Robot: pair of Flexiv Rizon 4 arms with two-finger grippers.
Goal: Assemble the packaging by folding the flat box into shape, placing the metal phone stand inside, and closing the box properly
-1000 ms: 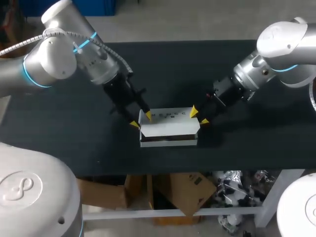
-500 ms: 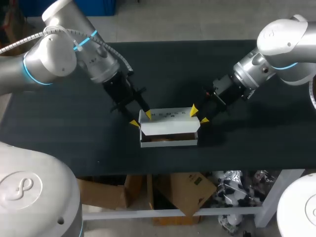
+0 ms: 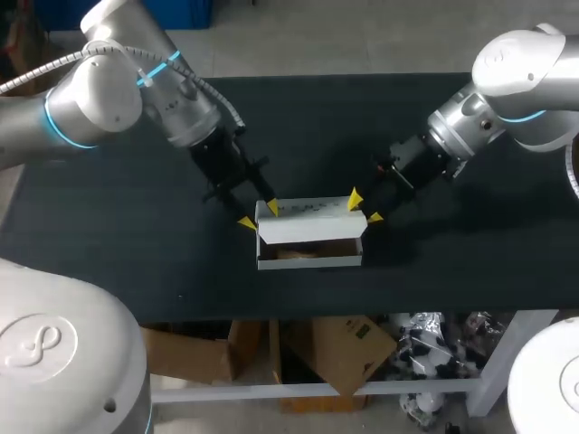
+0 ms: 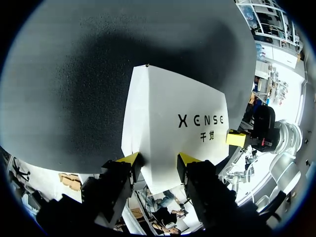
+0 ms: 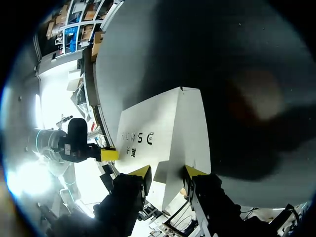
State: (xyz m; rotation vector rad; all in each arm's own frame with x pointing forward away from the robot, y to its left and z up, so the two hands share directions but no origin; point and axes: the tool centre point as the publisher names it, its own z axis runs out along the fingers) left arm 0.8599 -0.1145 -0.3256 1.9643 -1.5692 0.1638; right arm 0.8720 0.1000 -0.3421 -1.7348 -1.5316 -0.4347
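The white box (image 3: 309,261) sat at the middle of the dark table (image 3: 127,244), just where it had been a second before. Its lid (image 3: 312,222) had tipped up higher, and the gap under it stood wider. The left gripper (image 3: 259,216) pinched the lid's left end between its parted fingers, and the right gripper (image 3: 364,208) pinched its right end. Both had risen slightly.

White rectangular cardboard box (image 3: 310,237) w/ black print on lid, pictured mid-table (image 3: 136,226); lid held raised partway, interior partly exposed at front.
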